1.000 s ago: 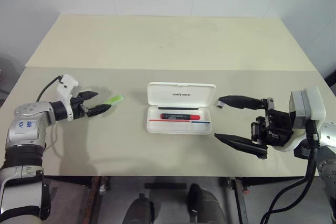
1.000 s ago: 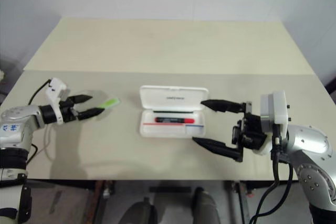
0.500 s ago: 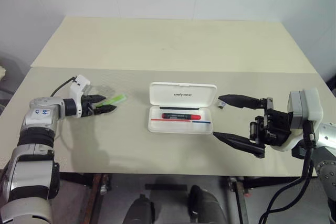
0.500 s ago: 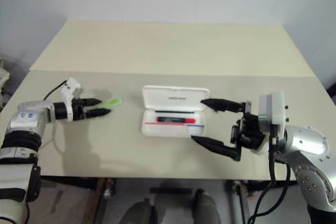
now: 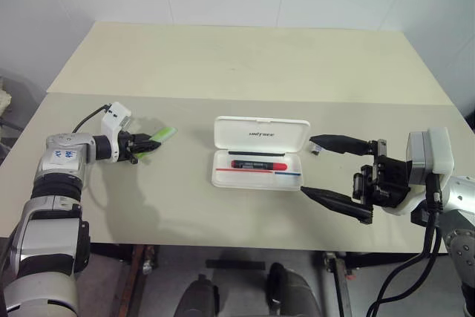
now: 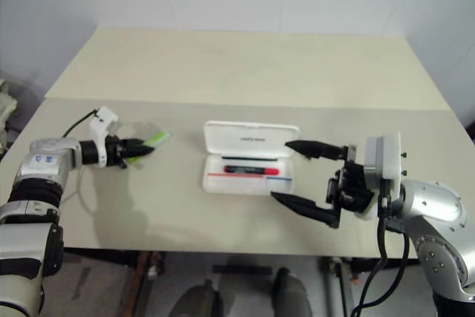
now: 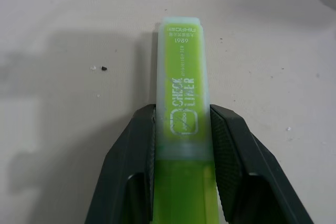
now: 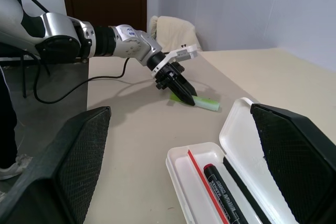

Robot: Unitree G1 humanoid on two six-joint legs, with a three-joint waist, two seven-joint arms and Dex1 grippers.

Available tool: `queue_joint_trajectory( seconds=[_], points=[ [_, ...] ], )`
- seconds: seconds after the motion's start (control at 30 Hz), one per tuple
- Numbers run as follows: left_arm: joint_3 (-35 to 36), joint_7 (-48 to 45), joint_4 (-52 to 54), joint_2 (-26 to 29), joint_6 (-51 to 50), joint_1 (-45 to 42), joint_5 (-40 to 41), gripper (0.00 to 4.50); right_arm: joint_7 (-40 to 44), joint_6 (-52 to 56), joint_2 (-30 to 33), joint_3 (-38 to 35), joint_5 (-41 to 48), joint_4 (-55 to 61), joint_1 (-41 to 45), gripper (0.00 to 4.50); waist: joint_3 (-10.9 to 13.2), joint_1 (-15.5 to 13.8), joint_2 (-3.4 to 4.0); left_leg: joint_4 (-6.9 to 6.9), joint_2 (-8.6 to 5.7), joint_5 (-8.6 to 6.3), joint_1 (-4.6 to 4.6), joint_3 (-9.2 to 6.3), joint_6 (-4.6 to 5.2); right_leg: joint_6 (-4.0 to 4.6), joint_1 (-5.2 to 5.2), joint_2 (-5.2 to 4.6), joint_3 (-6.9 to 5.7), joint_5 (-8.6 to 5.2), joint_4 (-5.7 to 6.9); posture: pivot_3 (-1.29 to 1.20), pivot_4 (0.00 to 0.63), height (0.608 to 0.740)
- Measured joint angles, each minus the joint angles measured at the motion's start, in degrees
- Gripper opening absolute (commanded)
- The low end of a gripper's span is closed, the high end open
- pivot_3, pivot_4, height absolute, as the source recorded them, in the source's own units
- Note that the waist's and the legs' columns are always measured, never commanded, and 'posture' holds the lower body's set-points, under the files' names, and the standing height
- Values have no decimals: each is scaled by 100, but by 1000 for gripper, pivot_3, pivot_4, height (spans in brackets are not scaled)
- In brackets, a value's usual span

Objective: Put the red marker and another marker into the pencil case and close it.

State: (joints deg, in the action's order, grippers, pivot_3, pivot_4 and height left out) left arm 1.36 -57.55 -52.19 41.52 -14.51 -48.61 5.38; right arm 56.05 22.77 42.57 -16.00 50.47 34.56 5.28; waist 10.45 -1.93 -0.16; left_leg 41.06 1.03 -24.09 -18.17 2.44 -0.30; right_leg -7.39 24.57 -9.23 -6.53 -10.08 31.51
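Black fingers (image 7: 231,156) of the left gripper (image 5: 146,146) sit on both sides of the green highlighter (image 7: 182,114), pads touching its flanks, clamped on it. Highlighter lies flat on the beige table (image 5: 245,57), capped end toward the gripper, printed pale end sticking out past the fingertips. It's at the table's left side, well apart from the case (image 5: 260,154).

Right gripper (image 5: 334,171) is spread wide, nothing between its fingers, hovering just right of the case, pointing left toward it. One finger is up near the lid's right corner, the other lower, past the tray's front right corner. Cannot tell if either touches the case.

Case is white, open, mid-table, lid tilted back with dark lettering on it. In the tray: red marker (image 5: 257,164) lying lengthwise, black barrel, red cap at the right end. A thin black pen (image 5: 249,154) lies behind it against the hinge side, and a thin red and blue pen (image 5: 256,172) lies in front along the near wall.

A black cable (image 5: 83,119) loops off the left wrist.
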Motion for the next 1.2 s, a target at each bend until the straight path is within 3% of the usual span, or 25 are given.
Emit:
queue_joint_trajectory(
  seconds=[0.37, 0.6, 1.0, 1.2],
  points=[
    [155, 300, 2714, 205, -462, -58, 147, 1088, -8, -37, -57, 97, -163, -15, 8, 4500, 8, 64, -15, -5, 1, -5, -23, 31, 1, -2, 70, -1, -17, 1, -3, 0, 150, 740],
    [206, 40, 4429, 212, -1240, -62, 763, 1088, 18, -54, -86, -23, -80, -18, -196, 4500, 8, 39, -16, -2, 5, -6, -22, 32, 0, -2, 70, -1, -15, 1, -2, 0, 150, 740],
    [-630, -86, 6371, -605, -2319, 138, 1694, 1088, 1188, -841, -25, -767, -497, -983, -1576, 4500, 8, 75, -16, -3, 5, -8, -21, 50, 3, -2, 59, 0, 5, 1, 0, 0, 150, 740],
    [-1024, -74, 6800, -725, -2551, 588, 1823, 1088, 1911, -1922, -49, -985, -1113, -1890, -2098, 4500, 8, 66, -14, -2, 6, -8, -1, 48, 3, -2, 30, 1, 7, 1, -3, 0, 150, 740]
  ],
)
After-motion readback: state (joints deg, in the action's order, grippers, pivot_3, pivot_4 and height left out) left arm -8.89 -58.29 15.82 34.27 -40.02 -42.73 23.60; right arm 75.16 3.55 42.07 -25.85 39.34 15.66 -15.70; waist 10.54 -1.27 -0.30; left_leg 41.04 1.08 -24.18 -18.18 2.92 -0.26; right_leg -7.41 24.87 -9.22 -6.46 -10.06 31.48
